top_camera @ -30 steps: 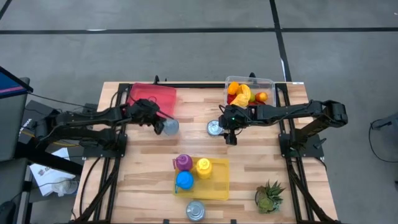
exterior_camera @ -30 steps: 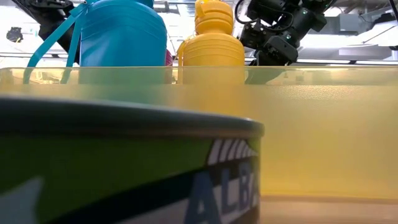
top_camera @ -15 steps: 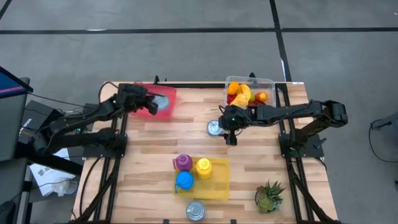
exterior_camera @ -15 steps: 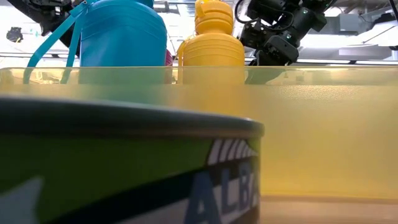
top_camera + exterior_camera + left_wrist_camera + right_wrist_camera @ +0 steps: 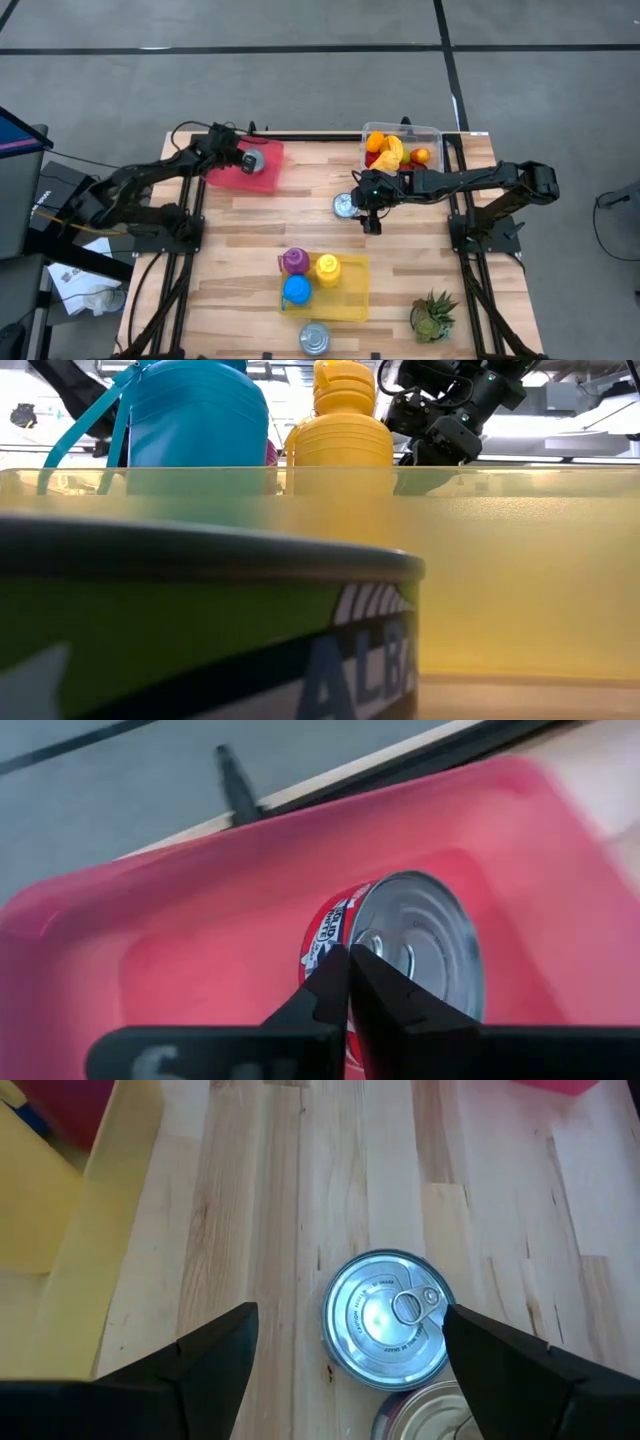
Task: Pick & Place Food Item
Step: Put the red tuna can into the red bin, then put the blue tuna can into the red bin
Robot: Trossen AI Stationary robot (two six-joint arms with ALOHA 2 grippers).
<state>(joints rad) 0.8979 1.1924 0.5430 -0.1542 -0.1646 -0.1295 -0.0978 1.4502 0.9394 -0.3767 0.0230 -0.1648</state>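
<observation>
Left tool (image 5: 240, 157): over the red bin (image 5: 262, 175) at about 11 o'clock on the bench (image 5: 240, 250), fingers pinched fully together on the pull tab of the red-labelled can (image 5: 410, 960).
Red-labelled can: hanging from that pinch inside the bin's walls; whether its base touches the bin floor cannot be told.
Step in hand, as I judge it: setting this can down in the bin.
Doing it well: lower straight until the base rests flat, then part the fingers and lift clear; a tab grip lets the can swing, so a slow descent matters.
Silver can (image 5: 388, 1318): upright on the bench just right of centre, toward 1 o'clock, with a second can's rim just beside it.
Right tool (image 5: 372, 208): waiting above the silver can, fingers spread wide, holding nothing.
Clear box of fruit (image 5: 398, 150): at 1 o'clock, behind the right arm.
</observation>
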